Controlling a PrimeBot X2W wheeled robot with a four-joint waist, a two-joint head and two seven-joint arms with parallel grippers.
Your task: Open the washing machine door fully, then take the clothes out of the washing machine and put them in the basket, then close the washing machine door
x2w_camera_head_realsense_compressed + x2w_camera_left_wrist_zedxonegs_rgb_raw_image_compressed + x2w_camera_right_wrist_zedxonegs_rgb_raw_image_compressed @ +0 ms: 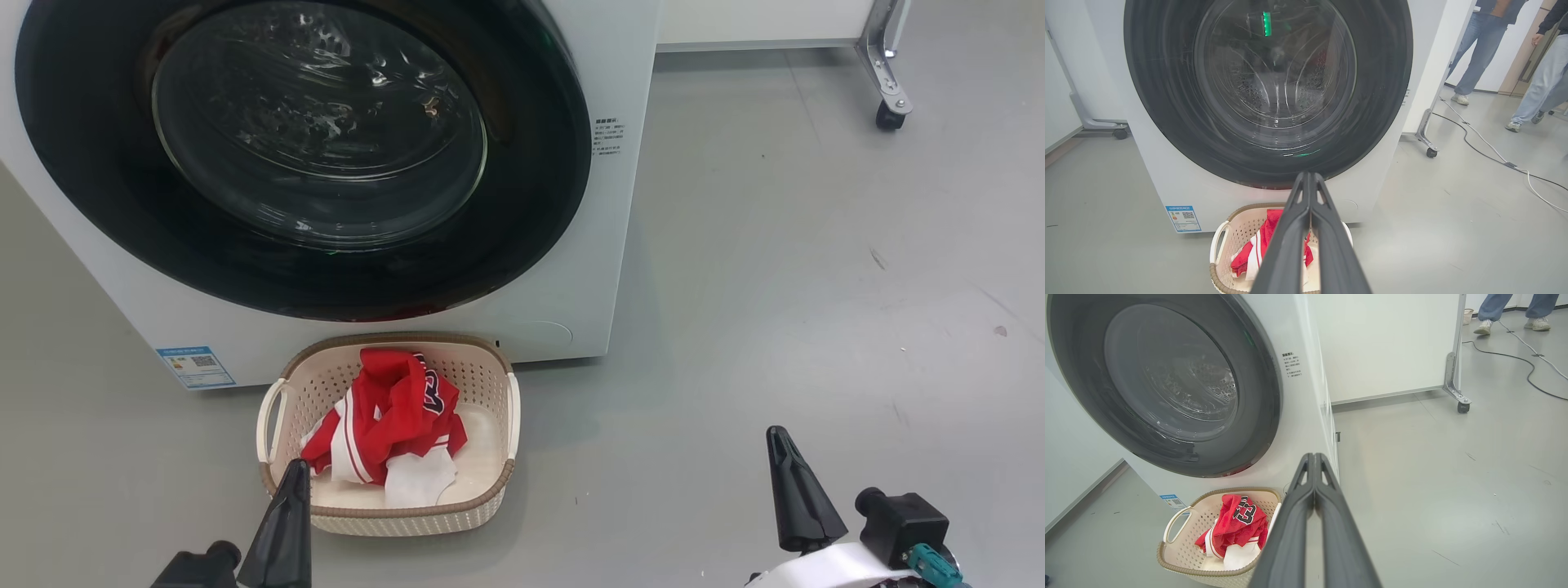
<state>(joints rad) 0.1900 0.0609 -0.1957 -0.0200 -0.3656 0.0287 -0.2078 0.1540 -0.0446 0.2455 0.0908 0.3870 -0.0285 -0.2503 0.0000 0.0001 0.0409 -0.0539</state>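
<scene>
Head view — clothes (392, 412) in basket (512, 408) just beyond closed, seemingly empty left hand (296, 472)

The head view looks steeply down, from close by, at the washing machine door (318, 131) and the basket (408, 523) on the floor. The wrist views sit lower: the left faces the door squarely, the right sees it obliquely. All three views share both.

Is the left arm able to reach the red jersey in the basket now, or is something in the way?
Probably yes. The red jersey lies uncovered in the open basket, right before the left gripper, with nothing between them. Its fingers are shut and would need to open first.
</scene>
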